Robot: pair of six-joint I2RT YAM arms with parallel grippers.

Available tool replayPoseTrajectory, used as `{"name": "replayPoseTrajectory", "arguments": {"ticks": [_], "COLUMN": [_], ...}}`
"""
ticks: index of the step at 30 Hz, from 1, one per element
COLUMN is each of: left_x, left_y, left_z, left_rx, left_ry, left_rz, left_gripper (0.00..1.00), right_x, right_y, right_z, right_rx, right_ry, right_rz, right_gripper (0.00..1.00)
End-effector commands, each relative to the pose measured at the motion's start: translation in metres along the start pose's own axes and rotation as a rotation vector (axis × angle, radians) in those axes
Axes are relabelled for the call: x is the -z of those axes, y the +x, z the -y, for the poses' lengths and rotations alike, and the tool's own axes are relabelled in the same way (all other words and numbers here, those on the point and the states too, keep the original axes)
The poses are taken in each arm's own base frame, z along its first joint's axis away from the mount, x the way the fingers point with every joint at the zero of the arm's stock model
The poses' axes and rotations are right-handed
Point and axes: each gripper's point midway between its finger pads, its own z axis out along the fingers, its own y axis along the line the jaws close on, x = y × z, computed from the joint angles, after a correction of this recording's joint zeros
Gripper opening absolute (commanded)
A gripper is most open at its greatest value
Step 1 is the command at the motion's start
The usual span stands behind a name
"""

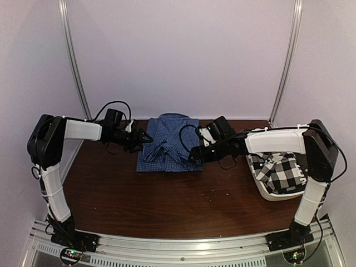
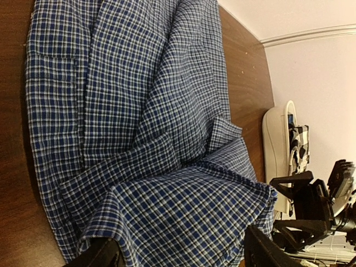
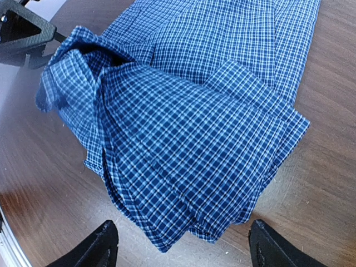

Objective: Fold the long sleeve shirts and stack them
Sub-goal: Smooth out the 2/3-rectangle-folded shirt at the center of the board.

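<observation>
Blue shirt (image 1: 167,146) is on the table (image 1: 167,211), centre-back, folded into a rough rectangle with the sleeves bunched across its middle. Left gripper (image 1: 147,137) sits at the shirt's left edge and right gripper (image 1: 192,152) at its right edge, both low over the table and pointing inward at each other. Left wrist view: fingers (image 2: 103,255) are spread wide. The folded cloth edge lies between them at the bottom of the frame, loose, not pinched. Right wrist view: its fingers (image 3: 105,245) are spread wide too, with bare wood between them and the folded end of the shirt just ahead of the tips. Can't tell if the tips touch cloth, but nothing is clamped. Both grippers are open and neither is holding anything. The fold isn't tidy: one loose flap stands up on the left-arm side, and the layers are stacked unevenly at the corner nearest the right wrist camera. Black-and-white checked shirt (image 1: 281,169) is crumpled in the white tub (image 1: 267,194) at the table's right side, below the right arm, well apart from the blue shirt. The tub also shows in the left wrist view, beyond the blue shirt's far edge.
</observation>
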Motion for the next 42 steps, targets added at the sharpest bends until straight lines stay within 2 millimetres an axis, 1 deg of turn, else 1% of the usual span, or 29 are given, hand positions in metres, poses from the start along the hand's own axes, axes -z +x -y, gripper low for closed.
{"name": "replayPoseTrajectory", "arguments": {"ticks": [1,4,6,13,14,16,19,21,23,25,27,28,32,33,35,36,38,42], "left_x": [-0.004,-0.002,-0.004,-0.007,-0.006,-0.004,-0.004,-0.004,-0.004,-0.004,-0.006,-0.007,-0.009,-0.009,-0.009,-0.009,-0.009,-0.007], "left_y": [0.001,0.002,0.002,-0.001,-0.001,-0.002,-0.002,-0.002,-0.002,-0.003,-0.004,-0.004,-0.006,-0.006,-0.007,-0.008,-0.009,-0.007], "left_z": [-0.011,-0.02,-0.018,-0.014,-0.013,-0.013,-0.013,-0.013,-0.013,-0.013,-0.012,-0.012,-0.011,-0.011,-0.01,-0.009,-0.009,-0.01], "left_rx": [0.004,-0.012,-0.025,-0.032,-0.04,-0.06,-0.08,-0.092,-0.1,-0.102,-0.104,-0.102,-0.105,-0.107,-0.111,-0.112,-0.115,-0.111], "left_ry": [-0.023,-0.072,-0.058,-0.04,-0.04,-0.049,-0.052,-0.051,-0.055,-0.053,-0.041,-0.037,-0.026,-0.024,-0.022,-0.021,-0.022,-0.029], "left_rz": [-0.021,-0.02,-0.022,-0.035,-0.036,-0.038,-0.042,-0.042,-0.04,-0.039,-0.042,-0.045,-0.039,-0.038,-0.035,-0.033,-0.031,-0.03], "left_gripper": [0.74,0.74,0.75,0.75,0.75,0.75,0.76,0.76,0.76,0.77,0.77,0.77,0.77,0.77,0.77,0.77,0.78,0.78], "right_x": [0.0,-0.006,-0.011,-0.023,-0.024,-0.027,-0.03,-0.031,-0.034,-0.039,-0.046,-0.048,-0.062,-0.069,-0.076,-0.079,-0.086,-0.085], "right_y": [0.014,0.022,0.023,0.012,0.008,0.001,-0.014,-0.027,-0.043,-0.057,-0.069,-0.078,-0.098,-0.1,-0.106,-0.109,-0.113,-0.122], "right_z": [0.005,0.004,0.004,0.004,0.004,0.002,0.002,0.004,0.009,0.021,0.033,0.038,0.066,0.073,0.08,0.083,0.082,0.078], "right_rx": [0.049,0.053,0.045,0.026,0.021,0.011,-0.007,-0.025,-0.047,-0.079,-0.111,-0.129,-0.217,-0.237,-0.26,-0.265,-0.267,-0.248], "right_ry": [0.09,0.114,0.117,0.145,0.145,0.141,0.14,0.138,0.138,0.151,0.161,0.163,0.157,0.153,0.137,0.134,0.11,0.088], "right_rz": [-0.022,-0.04,-0.047,-0.057,-0.051,-0.041,-0.027,-0.007,0.018,0.034,0.046,0.062,0.09,0.09,0.097,0.101,0.097,0.11], "right_gripper": [0.82,0.81,0.79,0.66,0.63,0.54,0.36,0.24,0.14,0.08,0.04,0.03,0.03,0.03,0.08,0.12,0.19,0.37]}}
